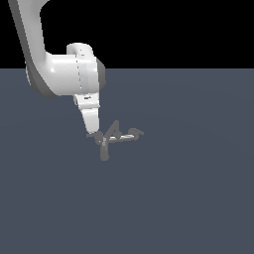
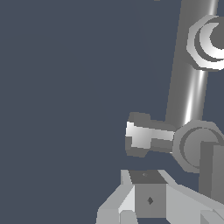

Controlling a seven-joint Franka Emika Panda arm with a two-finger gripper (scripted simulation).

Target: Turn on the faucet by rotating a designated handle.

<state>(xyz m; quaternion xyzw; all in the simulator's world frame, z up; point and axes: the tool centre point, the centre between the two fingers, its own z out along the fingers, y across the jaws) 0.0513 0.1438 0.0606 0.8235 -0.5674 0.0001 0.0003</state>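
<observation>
Exterior view first: a flat, matte slate-blue floor [image 1: 188, 198] fills the lower part of the picture and runs back to a straight horizon, above which everything is plain black. The floor carries no markings or texture, and the light falls evenly on it.

The faucet [image 1: 113, 136] stands on that floor slightly toward the exterior view's left of centre. It is a very small dull-grey metal fixture: a pale crossbar [image 1: 121, 137] runs across it, a peaked part rises from the middle, a thick spout [image 1: 104, 150] reaches down toward the camera, and a hooked arm [image 1: 136, 132] sticks out at the exterior view's right end. The handle [image 1: 93, 134] is the short dark stub at the opposite end, on the exterior view's left.

The white Panda arm [image 1: 64, 74] comes down from the upper left of that view, and the gripper [image 1: 92, 128] hangs right at the handle, its tip touching or just above it; which one cannot be told.

Wrist view: the handle [image 2: 146, 139] shows as a stubby faceted cylinder with a bright highlight, joined to a round hub [image 2: 197, 146], with the long shiny crossbar [image 2: 190, 65] running away from it. The fingers of the gripper [image 2: 148, 199] are seen, close to the handle. Whether the claw is apart or together cannot be told.
</observation>
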